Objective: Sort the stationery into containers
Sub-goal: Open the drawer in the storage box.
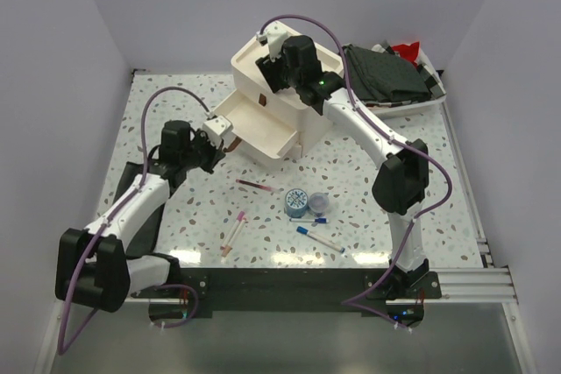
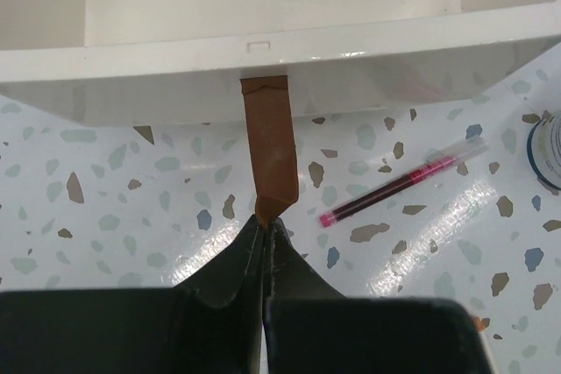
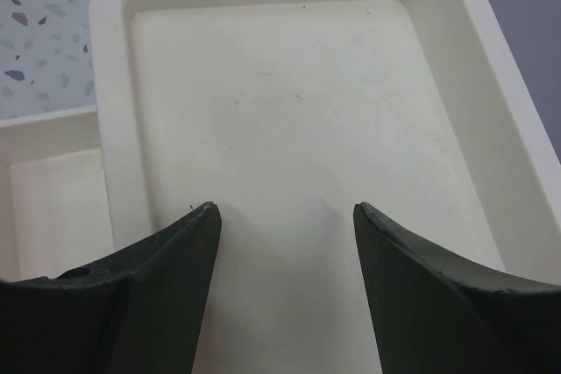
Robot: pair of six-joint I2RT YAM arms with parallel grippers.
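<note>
Top external view: the cream cabinet (image 1: 307, 124) sits at the far middle of the table (image 1: 175, 208), with one drawer (image 1: 254, 129) standing open toward the left arm. The left gripper (image 1: 221, 131) is at the drawer's front. The right gripper (image 1: 279, 72) hangs over the cabinet's top. The stationery lies loose on the table, near the open drawer but apart from both grippers: a maroon pen (image 1: 254, 185), a blue tape roll (image 1: 296, 202), a pink pen (image 1: 235, 232) and a white pen with blue caps (image 1: 320, 238). A tray of dark cloths (image 1: 434, 98) stands far right.

Left wrist view: the left gripper (image 2: 267, 221) is clamped together on the tip of the drawer's brown handle (image 2: 272, 146), a flat, soft-looking tab. The maroon pen (image 2: 399, 183) lies just right of the fingers, on the table and untouched. The tape roll (image 2: 548, 151) shows at the right edge.

Right wrist view: the right gripper (image 3: 285, 216) has its fingers (image 3: 166, 286) apart and holds nothing. Below it is the cabinet's shallow recessed top (image 3: 289, 102), with the drawer (image 3: 53, 208) lower left.

Assessment: the pens look light, stiff and thin, likely to roll or slip. The best hold is across mid-barrel, with fingers brought down close to the table. The tape roll looks light and rigid and is best pinched across its rim. The handle tab probably flexes, so pulling in line with it suits it better than twisting.
</note>
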